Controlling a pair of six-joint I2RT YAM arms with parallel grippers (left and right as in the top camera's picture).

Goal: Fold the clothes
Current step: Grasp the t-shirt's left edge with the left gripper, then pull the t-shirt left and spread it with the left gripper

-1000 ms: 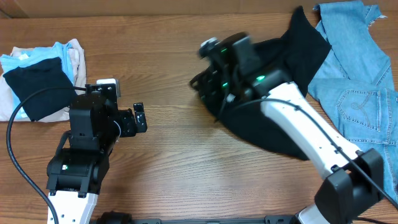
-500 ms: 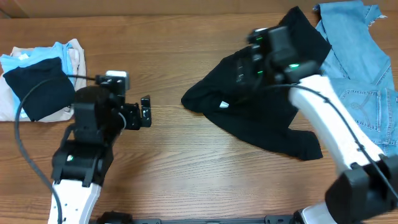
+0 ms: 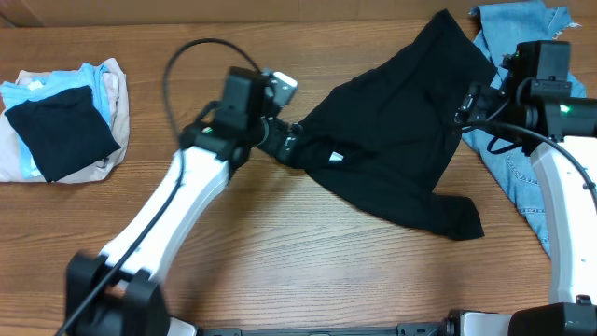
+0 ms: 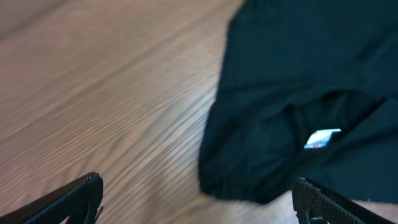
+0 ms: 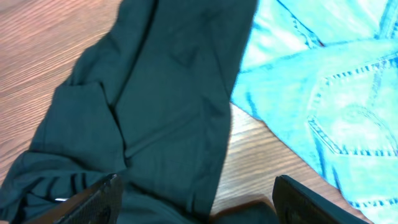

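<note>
A black T-shirt (image 3: 392, 140) lies crumpled across the middle right of the table, its white neck tag (image 3: 335, 158) facing up. My left gripper (image 3: 287, 143) is open at the shirt's left edge, by the collar; its wrist view shows the shirt (image 4: 298, 93) and tag (image 4: 322, 138) ahead of the spread fingers (image 4: 74, 199). My right gripper (image 3: 469, 105) is open and empty at the shirt's right edge, over the shirt (image 5: 168, 106) in its wrist view. Light-blue jeans (image 3: 536, 56) lie at the far right, also in the right wrist view (image 5: 323, 81).
A stack of folded pieces, black (image 3: 61, 135) on pale blue (image 3: 47, 84) and beige (image 3: 112, 79), sits at the far left. Bare wooden table (image 3: 280, 252) fills the front.
My left arm has reached right across the table to the shirt's collar. My right gripper has moved right, off the shirt's middle to its right edge. The shirt lies more spread out.
</note>
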